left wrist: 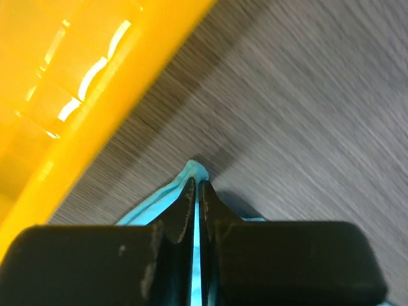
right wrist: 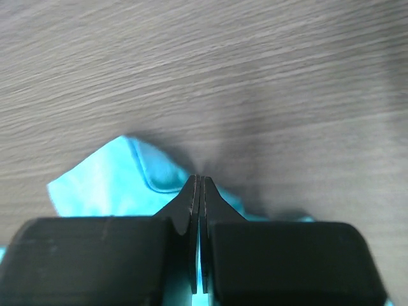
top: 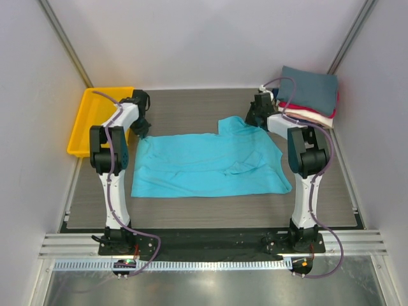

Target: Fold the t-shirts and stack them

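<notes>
Both pinching turquoise t-shirt (top: 204, 169): left tool (left wrist: 196, 186), right tool (right wrist: 199, 183); woodgrain table (top: 191, 108), white walls (top: 204, 38).

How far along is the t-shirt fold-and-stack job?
Done: a folded stack, slate-grey on top, sits at the far right corner. In hand: the turquoise t-shirt lies partly folded, with the left gripper and right gripper each shut on its far edge. Left: finish folding it and put it on the stack.
</notes>
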